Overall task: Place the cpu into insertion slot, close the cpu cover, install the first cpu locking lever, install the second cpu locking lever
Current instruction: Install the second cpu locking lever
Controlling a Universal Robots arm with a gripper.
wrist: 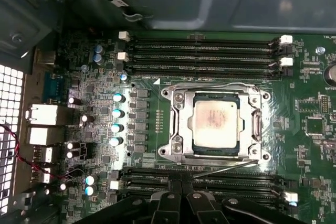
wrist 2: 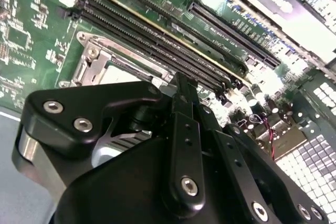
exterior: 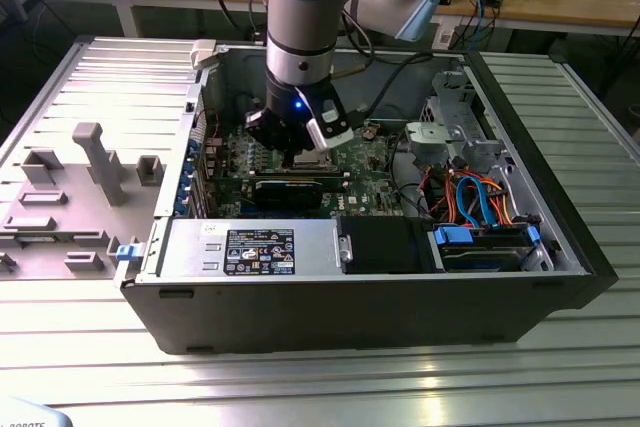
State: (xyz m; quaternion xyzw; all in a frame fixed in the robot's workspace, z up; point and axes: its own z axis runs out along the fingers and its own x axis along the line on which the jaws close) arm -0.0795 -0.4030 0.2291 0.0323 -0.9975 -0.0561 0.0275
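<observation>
Ribbed metal tabletop (exterior: 320, 387) carries an opened computer case (exterior: 560, 247), and inside it lies the green board (wrist: 315, 98). At the board's middle, in the first wrist view, the cpu (wrist: 216, 123) sits flat in the insertion slot (wrist: 178, 135), its dull silver top showing through the window of the cpu cover (wrist: 253, 124), which looks to be down over it. A thin locking lever (wrist: 223, 167) lies slanted along the socket's near edge, seemingly not latched; another wire (wrist: 210, 86) runs along the far edge. The gripper (exterior: 300, 139) hangs just above the socket in the exterior view; its fingers are closed, and nothing visible is held. Judging from this, the lever work is in hand: it would go best with the tip pressing squarely on the lever's free end, pushing down and sideways under its hook without scraping the memory slots (wrist: 205, 51) beside it. The first wrist view gives the socket whole from above; the second wrist view looks past the black gripper body (wrist 2: 157, 182) and catches just the socket's corner (wrist 2: 94, 61), while the exterior view shows the grey parts tray (exterior: 70, 197) well apart on its left.
</observation>
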